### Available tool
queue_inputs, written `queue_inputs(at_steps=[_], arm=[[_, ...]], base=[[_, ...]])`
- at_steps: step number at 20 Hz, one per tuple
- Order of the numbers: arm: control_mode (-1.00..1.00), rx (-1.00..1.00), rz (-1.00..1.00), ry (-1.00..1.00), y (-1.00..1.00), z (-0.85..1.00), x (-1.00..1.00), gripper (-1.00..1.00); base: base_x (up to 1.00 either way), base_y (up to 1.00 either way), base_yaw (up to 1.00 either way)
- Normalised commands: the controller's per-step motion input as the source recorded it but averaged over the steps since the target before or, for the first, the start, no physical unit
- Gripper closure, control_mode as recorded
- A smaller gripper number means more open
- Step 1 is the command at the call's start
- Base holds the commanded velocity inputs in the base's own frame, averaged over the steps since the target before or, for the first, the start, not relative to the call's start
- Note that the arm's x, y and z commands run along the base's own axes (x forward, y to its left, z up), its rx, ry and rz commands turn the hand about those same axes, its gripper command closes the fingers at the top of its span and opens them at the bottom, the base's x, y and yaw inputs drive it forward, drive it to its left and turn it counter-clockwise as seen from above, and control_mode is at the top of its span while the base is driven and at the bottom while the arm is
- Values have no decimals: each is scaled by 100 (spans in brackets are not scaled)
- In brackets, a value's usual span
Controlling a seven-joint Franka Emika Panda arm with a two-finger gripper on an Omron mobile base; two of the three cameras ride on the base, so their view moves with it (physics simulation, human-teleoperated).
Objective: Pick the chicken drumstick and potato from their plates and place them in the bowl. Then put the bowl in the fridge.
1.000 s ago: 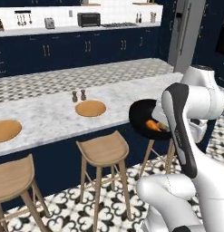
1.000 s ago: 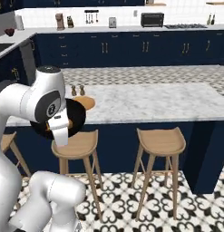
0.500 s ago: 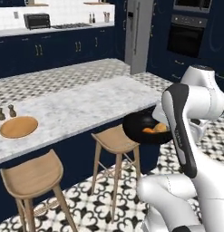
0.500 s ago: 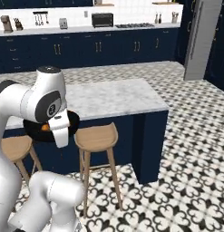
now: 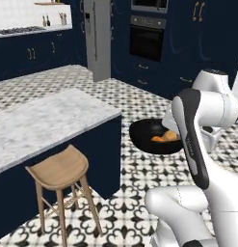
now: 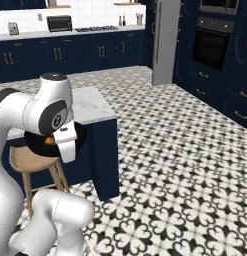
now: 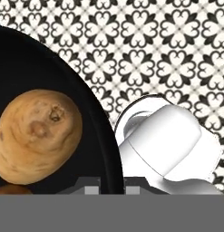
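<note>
The base has turned away from the marble table (image 5: 48,120). The end effector (image 7: 111,186) pinches the rim of the heavy, slippery black bowl (image 5: 149,140); the tan potato (image 7: 36,136) sits just inside.

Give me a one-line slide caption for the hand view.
Gripper shut on the rim of the black bowl, potato inside, carried over the patterned floor tiles.

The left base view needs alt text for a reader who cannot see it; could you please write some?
A white robot arm holds a black bowl with orange food inside above a patterned tile floor, beside a marble-topped island and a wooden stool. A grey fridge and a wall oven stand beyond.
</note>
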Motion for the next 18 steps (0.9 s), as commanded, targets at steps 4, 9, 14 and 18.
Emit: queue_inputs(at_steps=[4,9,14,18], arm=[[100,0,0,0,0,0,0,100],[100,0,0,0,0,0,0,100],[100,0,0,0,0,0,0,100],[100,0,0,0,0,0,0,100]], base=[[30,-100,-28],[81,-100,-12],[100,-90,10],[100,-79,16]])
